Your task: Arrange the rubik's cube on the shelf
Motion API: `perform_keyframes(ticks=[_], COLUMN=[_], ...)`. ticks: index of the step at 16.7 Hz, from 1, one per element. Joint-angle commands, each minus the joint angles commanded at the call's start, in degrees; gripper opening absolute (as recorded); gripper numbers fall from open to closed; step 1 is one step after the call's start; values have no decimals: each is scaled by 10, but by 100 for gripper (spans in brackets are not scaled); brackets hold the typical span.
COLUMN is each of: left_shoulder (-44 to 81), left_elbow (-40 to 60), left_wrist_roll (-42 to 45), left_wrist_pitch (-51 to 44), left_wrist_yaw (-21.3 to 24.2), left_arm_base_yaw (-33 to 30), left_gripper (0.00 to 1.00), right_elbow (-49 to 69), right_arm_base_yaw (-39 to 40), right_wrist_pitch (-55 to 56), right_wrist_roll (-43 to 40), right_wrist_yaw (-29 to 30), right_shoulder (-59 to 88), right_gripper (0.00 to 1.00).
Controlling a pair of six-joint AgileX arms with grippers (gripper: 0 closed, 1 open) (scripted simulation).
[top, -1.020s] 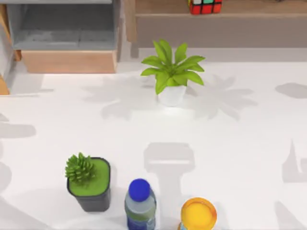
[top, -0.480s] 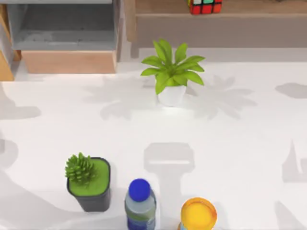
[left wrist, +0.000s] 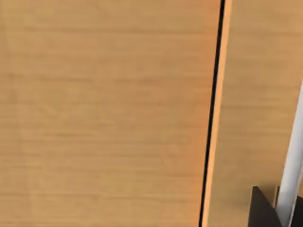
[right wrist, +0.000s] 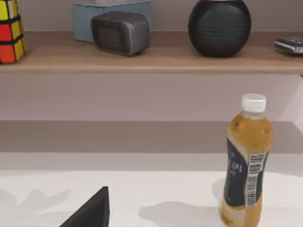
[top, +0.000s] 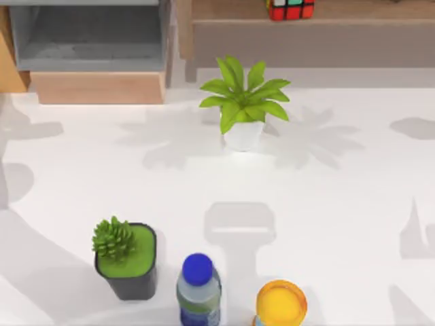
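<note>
You will find no words, brand names or numbers clear enough to read. In the right wrist view, the amber drink bottle (right wrist: 246,161) standing on the white surface (right wrist: 156,194) carries a dark label (right wrist: 235,166) with pale marks too blurred to make out, and beside it a white panel with a barcode (right wrist: 253,178) whose digits cannot be told. The rubik's cube (top: 290,9) on the shelf (top: 231,9) shows plain coloured tiles with no lettering
</note>
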Motion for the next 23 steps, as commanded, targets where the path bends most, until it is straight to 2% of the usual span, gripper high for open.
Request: perform_keyframes(ticks=[6,19,23], left_shoulder=[17,17,17], left_elbow=[20,20,20], left_wrist_roll=[-2,-2,-2], left_wrist_pitch=[-17,-17,-17], left_wrist_yaw=[-11,-11,-11], left_arm_base_yaw=[-9,-9,-9], left_gripper=[0,98,100], right_elbow=[0,0,0], right_arm_base_yaw=[0,0,0], right_wrist_pitch=[0,0,0], right_wrist_roll=[0,0,0], right_wrist_yaw=[0,0,0], right_shoulder=[0,0,0], right_gripper=[100,100,100])
